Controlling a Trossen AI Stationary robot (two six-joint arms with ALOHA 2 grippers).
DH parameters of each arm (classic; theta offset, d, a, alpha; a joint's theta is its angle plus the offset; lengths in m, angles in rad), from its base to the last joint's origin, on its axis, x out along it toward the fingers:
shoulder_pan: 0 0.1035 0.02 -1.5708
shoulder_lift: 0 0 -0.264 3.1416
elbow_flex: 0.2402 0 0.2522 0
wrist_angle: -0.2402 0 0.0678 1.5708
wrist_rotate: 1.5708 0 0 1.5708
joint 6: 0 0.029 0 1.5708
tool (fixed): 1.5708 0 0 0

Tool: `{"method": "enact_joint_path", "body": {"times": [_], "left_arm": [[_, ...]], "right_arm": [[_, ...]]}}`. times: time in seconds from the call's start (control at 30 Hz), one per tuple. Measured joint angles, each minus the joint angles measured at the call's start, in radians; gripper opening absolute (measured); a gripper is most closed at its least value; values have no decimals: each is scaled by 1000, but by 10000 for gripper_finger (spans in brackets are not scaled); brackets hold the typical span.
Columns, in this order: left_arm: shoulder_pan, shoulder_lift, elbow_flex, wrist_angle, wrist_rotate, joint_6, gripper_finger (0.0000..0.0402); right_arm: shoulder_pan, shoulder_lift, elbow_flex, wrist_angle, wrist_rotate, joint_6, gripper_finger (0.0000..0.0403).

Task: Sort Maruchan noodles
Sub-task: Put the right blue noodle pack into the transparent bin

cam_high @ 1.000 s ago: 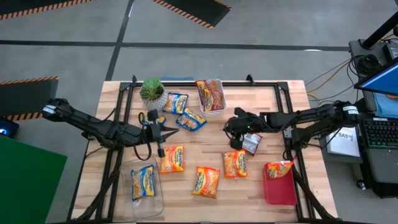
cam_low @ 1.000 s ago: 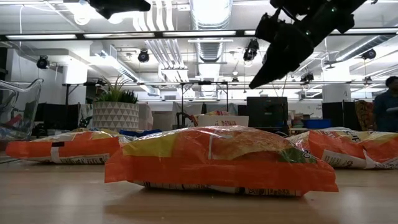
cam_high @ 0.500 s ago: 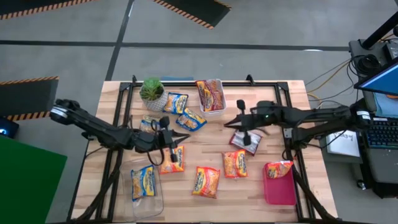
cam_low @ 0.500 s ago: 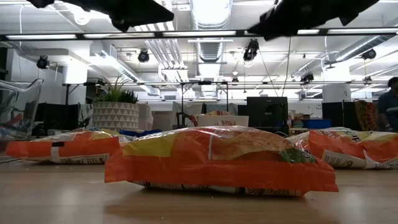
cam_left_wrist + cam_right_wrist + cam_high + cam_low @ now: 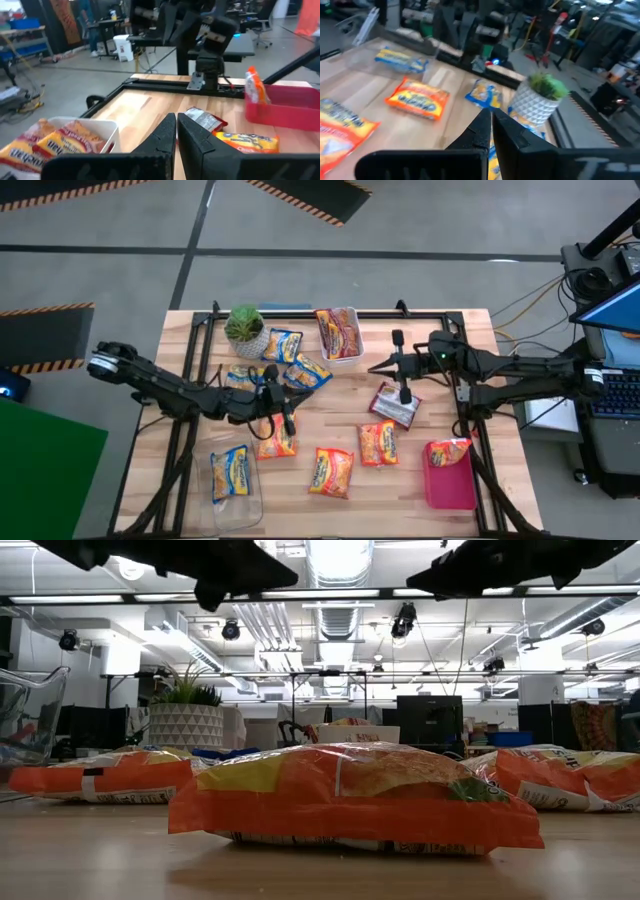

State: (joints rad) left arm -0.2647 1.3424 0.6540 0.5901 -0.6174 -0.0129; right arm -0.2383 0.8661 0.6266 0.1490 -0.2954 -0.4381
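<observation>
The Maruchan noodles lie flat across the table. Blue-and-yellow packets [image 5: 283, 343] [image 5: 308, 372] sit near the far edge, orange ones [image 5: 275, 438] [image 5: 331, 471] [image 5: 378, 442] nearer the front, and a maroon one [image 5: 395, 405] right of centre. Another blue-and-yellow packet [image 5: 230, 472] lies in a clear container. My left gripper [image 5: 300, 402] [image 5: 176, 127] hovers shut and level above the left-centre packets, pointing right. My right gripper [image 5: 372, 367] [image 5: 490, 122] hovers shut and level above the table's middle, pointing left, clear of the maroon packet.
A potted plant [image 5: 245, 327] stands at the far left. A white container [image 5: 352, 320] at the far edge holds packets. A red bin [image 5: 449, 485] at the near right holds an orange packet [image 5: 447, 450]. The clear container [image 5: 236, 505] stands near left.
My right gripper has risen from just beside the maroon packet, tipped from pointing down to level, and drawn toward the far edge. My left gripper has moved toward the table's right edge and come down a little. Both stayed shut.
</observation>
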Motion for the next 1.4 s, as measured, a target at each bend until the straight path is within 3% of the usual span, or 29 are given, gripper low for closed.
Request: {"method": "enact_joint_path", "body": {"times": [0.17,0.23,0.4,0.47,0.53,0.7,0.87,1.0,1.1,1.23,1.33,1.4], "left_arm": [[35,15,0,-6,6,-28,25],[50,26,0,-7,7,-35,44],[83,60,0,-12,8,-56,99],[88,83,0,-13,8,-73,118],[91,113,0,-14,14,-92,134],[92,209,34,-29,18,-116,155],[99,254,109,-208,18,-92,160],[113,258,139,-328,16,-109,159],[119,258,137,-357,28,-108,158],[124,258,137,-385,34,-104,158],[128,260,136,-385,34,-101,158],[130,260,136,-385,34,-101,158]], "right_arm": [[-37,-10,-2,32,49,67,9],[-55,-13,-2,68,185,138,9],[-79,-2,-1,35,644,258,9],[-80,-1,-1,19,726,254,9],[-77,-2,-1,13,715,232,9],[-76,-14,-1,26,510,211,9],[-76,-46,-1,32,484,259,9],[-76,-73,-1,29,352,272,9],[-76,-91,-1,35,343,280,9],[-70,-109,-1,55,152,285,9],[-72,-123,-1,68,271,315,9],[-74,-123,-6,53,260,293,9]]}}
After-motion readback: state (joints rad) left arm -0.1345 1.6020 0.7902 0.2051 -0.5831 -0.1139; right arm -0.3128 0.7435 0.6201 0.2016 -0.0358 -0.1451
